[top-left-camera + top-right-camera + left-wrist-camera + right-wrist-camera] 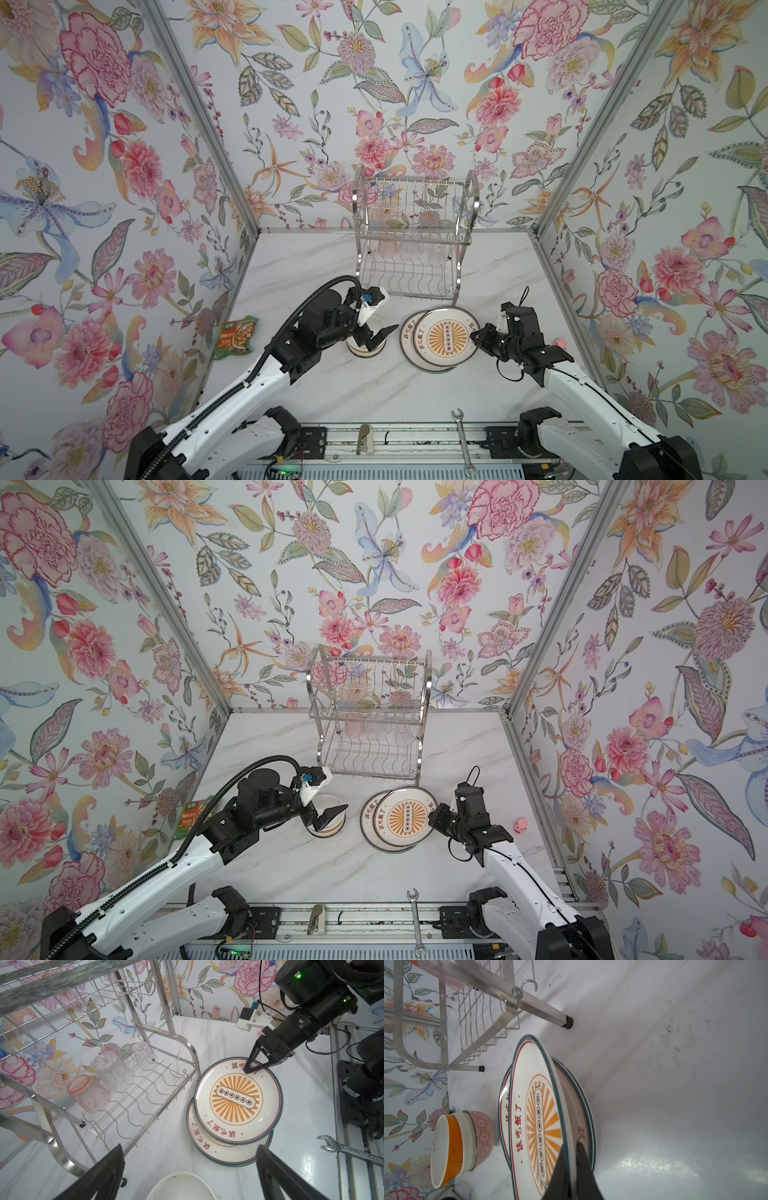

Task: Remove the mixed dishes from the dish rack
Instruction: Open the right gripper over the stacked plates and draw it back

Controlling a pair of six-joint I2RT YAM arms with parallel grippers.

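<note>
Top views: the dish rack stands at the back of the table. In front of it the top plate, with an orange sunburst, lies on the lower plates. The right gripper comes in low from the right with the elbow bent and is clamped on that plate's rim. The left gripper hangs over the nested bowls with its wrist pitched down, jaws spread wide and empty. Left wrist view: the only dishes in the rack are a pink tumbler and two clear tumblers. They stand apparently mouth-down in a row on the lower shelf, under the upper basket. They look light, thin-walled and smooth, so they would likely slip or tip under a careless squeeze. A grip across the body from the open front, low enough to clear the upper wires, seems safest. Right wrist view: the top plate's rim runs between the two fingers, pinched at the edge. The plate sits tilted, with its held side raised off the plates beneath. It looks glazed, stiff and fairly heavy for so narrow a pinch, so it could swing or slide, and it would chip if dropped. The bowls sit just beside the plates, orange inside cream inside a red-patterned one.
</note>
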